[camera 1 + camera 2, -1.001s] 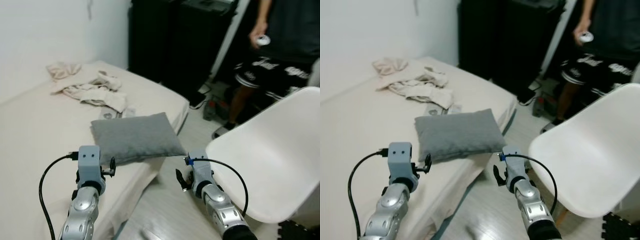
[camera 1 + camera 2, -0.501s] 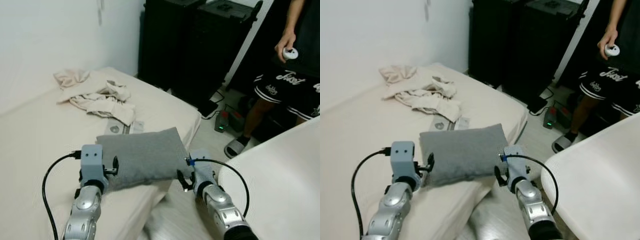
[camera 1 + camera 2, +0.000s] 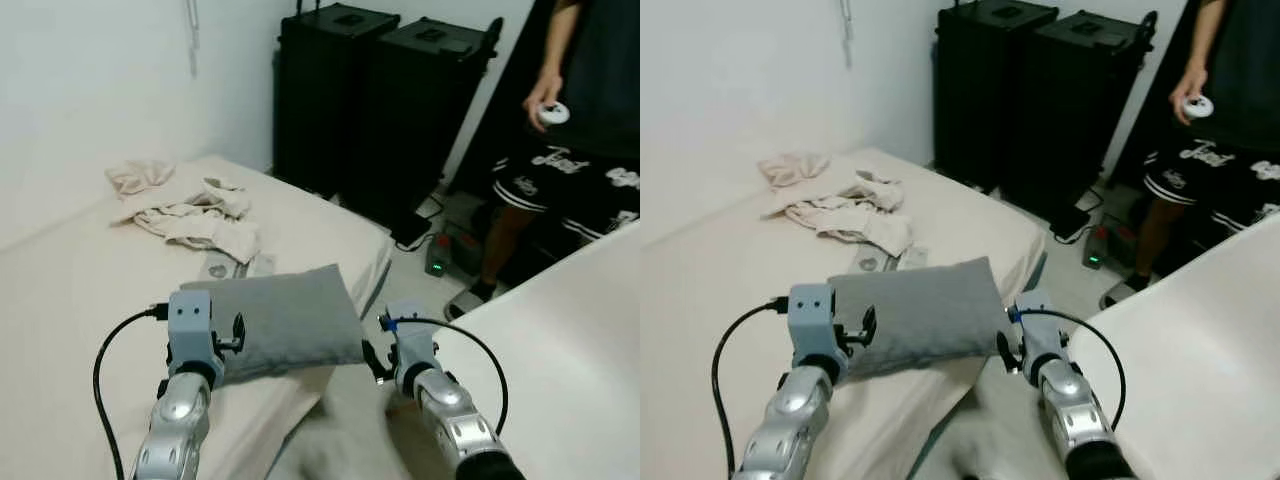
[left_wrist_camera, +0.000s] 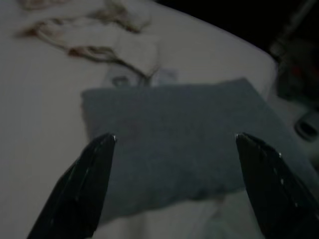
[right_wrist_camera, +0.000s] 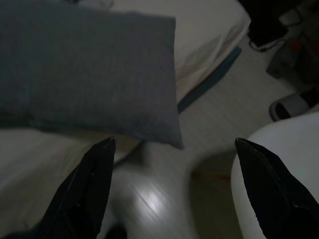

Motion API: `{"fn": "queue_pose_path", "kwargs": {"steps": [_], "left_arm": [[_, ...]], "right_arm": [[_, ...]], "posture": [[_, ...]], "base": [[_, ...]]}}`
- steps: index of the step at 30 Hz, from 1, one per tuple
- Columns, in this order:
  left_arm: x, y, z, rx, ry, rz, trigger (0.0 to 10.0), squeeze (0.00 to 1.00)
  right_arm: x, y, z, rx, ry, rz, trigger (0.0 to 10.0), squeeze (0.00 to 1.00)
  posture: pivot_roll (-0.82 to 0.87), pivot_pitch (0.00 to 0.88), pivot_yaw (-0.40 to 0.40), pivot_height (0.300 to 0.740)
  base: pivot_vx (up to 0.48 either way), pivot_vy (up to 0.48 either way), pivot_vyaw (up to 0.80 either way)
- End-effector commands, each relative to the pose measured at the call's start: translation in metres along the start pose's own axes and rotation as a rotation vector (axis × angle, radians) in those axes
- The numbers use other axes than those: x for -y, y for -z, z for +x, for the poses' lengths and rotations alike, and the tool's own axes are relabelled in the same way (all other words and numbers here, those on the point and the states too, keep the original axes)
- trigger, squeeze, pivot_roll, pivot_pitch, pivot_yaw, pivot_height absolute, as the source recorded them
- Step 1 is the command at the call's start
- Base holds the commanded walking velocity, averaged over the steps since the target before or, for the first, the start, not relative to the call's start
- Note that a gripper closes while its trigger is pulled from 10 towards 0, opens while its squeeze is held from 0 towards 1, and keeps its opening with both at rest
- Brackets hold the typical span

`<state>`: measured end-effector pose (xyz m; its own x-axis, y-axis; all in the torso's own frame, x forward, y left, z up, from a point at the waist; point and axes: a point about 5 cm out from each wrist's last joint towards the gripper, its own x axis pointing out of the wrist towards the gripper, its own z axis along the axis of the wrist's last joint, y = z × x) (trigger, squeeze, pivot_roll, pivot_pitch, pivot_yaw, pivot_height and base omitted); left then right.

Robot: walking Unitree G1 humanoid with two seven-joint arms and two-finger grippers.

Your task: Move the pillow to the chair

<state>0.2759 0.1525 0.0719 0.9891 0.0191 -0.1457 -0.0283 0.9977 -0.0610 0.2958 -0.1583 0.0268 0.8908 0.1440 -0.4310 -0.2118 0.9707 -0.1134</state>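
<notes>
One grey pillow [image 3: 272, 320] lies at the bed's [image 3: 80, 280] near edge beside one white chair [image 3: 560, 360]. Left gripper [image 4: 172, 149] and right gripper [image 5: 172, 149] both spread wide, empty. Shorts lettering unreadable.

arms: two shiny silver arms with round joints
wrists: grey boxes, small black screws
cables: black looping wires
fingers [image 4: 79, 189]: long, black, pointed

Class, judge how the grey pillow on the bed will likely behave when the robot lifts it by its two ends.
The pillow looks plump and soft-cornered, so it will probably sag between the left gripper and right gripper. Its woven cover should resist slipping. It is likely light for its bulk.
</notes>
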Motion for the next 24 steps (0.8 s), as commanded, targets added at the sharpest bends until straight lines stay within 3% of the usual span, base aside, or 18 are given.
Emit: {"fn": "queue_pose_path", "kwargs": {"steps": [1,24], "left_arm": [[0.0008,0.0064,-0.0016,-0.030,0.002,0.001,10.0,0.00],[-0.0009,0.0059,-0.0011,-0.034,0.013,0.022,10.0,0.00]], "right_arm": [[0.0001,0.0058,-0.0010,-0.023,0.000,0.005,10.0,0.00],[-0.0011,0.0077,-0.0013,-0.026,-0.001,0.015,10.0,0.00]], "posture": [[0.01,0.110,-0.074,0.740],[0.01,0.112,-0.071,0.740]], "base": [[0.000,0.000,0.00],[0.000,0.000,0.00]]}}
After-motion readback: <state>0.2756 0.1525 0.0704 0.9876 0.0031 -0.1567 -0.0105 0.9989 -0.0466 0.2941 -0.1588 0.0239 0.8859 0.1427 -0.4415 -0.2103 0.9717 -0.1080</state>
